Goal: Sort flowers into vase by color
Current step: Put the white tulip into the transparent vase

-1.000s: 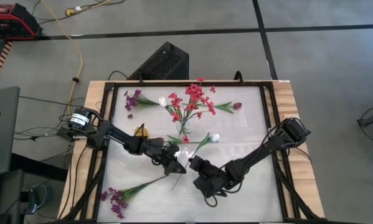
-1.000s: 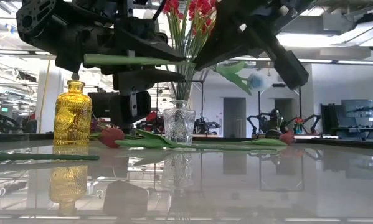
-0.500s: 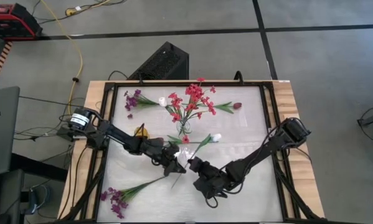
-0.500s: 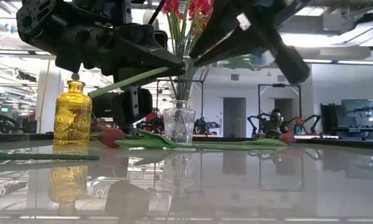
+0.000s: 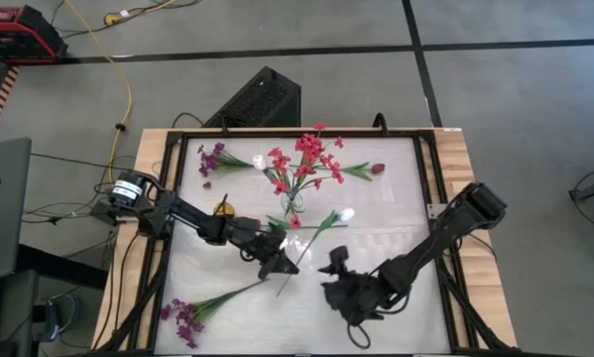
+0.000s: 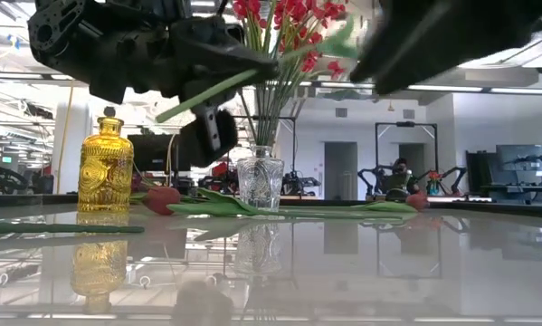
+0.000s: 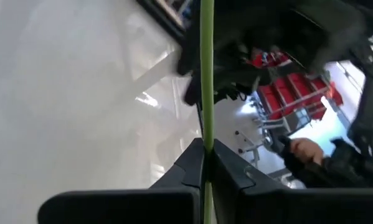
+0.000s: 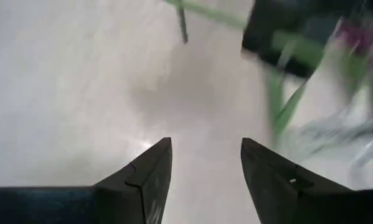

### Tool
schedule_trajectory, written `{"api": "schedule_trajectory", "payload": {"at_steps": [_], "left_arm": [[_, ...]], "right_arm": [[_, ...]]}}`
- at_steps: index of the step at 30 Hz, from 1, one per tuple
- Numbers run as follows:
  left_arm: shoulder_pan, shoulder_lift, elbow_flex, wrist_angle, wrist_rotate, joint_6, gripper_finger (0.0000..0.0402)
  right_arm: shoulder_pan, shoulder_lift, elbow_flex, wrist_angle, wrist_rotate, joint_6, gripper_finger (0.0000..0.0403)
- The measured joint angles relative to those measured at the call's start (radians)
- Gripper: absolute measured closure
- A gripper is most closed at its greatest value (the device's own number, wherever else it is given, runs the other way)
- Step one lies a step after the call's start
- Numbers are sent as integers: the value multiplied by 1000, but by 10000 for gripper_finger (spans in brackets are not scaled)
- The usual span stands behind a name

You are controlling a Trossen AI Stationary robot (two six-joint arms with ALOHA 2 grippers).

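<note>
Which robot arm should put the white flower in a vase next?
Probably the right. The left gripper is shut on the white flower's stem, held above the table; the right gripper is open and empty.

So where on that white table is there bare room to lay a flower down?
Bare stretches: the right side past the clear glass vase of red flowers, and the near strip between the purple sprig and right gripper. Crowded: the far edge and the middle, where the left gripper holds a white-budded stem.

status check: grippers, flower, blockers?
Left gripper shut on white-bud stem, mid-table. Right gripper open, empty. Clear vase holds red flowers.
</note>
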Motion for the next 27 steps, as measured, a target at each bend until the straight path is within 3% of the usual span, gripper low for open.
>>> {"api": "schedule_trajectory", "payload": {"at_steps": [6,12,17,22,27], "left_arm": [[-16,-1,60,-15,11,163,401],[-32,-1,131,-77,9,323,401],[-32,-2,208,-238,-36,429,401],[-45,-2,287,-406,-116,544,401],[-58,-2,331,-461,-181,625,401]], "right_arm": [[14,-69,-218,326,-102,195,193],[30,-140,-422,766,-89,205,203],[-1,-139,-519,1175,-113,87,204],[-18,-125,-523,1275,-152,-15,205],[-18,-125,-523,1303,-150,-61,205]]}}
